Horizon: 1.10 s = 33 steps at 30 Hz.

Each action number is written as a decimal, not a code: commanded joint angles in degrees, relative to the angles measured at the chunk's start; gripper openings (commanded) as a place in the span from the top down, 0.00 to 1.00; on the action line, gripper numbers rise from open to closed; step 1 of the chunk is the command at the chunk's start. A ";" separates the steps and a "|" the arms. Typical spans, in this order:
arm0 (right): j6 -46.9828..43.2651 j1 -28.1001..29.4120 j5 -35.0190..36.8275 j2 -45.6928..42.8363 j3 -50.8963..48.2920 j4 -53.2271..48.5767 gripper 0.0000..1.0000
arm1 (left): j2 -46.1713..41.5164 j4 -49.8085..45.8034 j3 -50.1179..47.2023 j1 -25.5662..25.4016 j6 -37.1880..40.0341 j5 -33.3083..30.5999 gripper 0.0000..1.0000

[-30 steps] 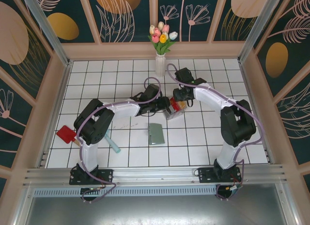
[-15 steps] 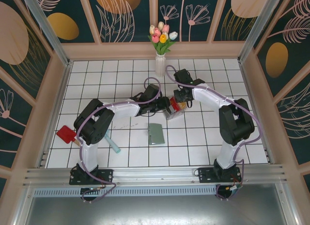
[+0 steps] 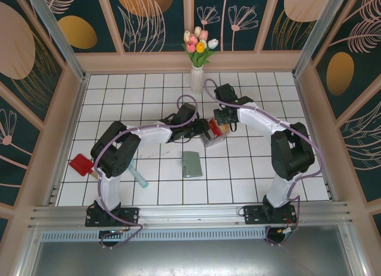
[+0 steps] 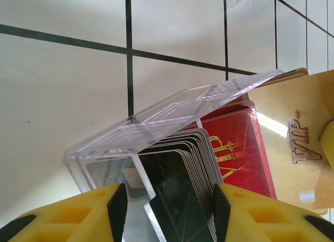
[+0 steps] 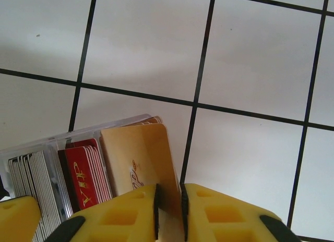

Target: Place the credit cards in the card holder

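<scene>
here, right gripper (image 5: 169, 205) pinched narrow on a tan card (image 5: 138, 164) standing in the clear box (image 4: 156, 122), left gripper (image 4: 166, 210) clamped on that tilted box, red cards (image 5: 78, 174) beside the tan one, wallet (image 3: 191, 164) shut on the tiles (image 3: 166, 193), near the box

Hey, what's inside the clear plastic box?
Standing upright in the clear plastic box are black cards with pale edges, red cards and a tan card, which the right gripper pinches. The cards' lower ends and the box floor are covered.
</scene>
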 commanded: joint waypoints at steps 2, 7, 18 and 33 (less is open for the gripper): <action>0.15 -0.61 2.37 -2.56 1.31 -2.89 0.85 | 1.47 -4.02 -1.58 -0.18 0.62 -0.91 0.51; 1.85 -0.50 -2.14 -5.69 2.41 -3.90 0.91 | 1.38 -4.29 -1.23 -0.10 0.73 -0.97 0.51; 12.56 -0.49 -10.44 -16.11 -1.56 -2.08 0.96 | -3.87 -2.56 -0.87 -0.13 1.67 1.00 0.46; 29.83 14.50 -14.11 -26.15 -15.45 13.28 1.00 | -29.95 -9.17 -21.22 2.75 -5.60 -15.17 0.47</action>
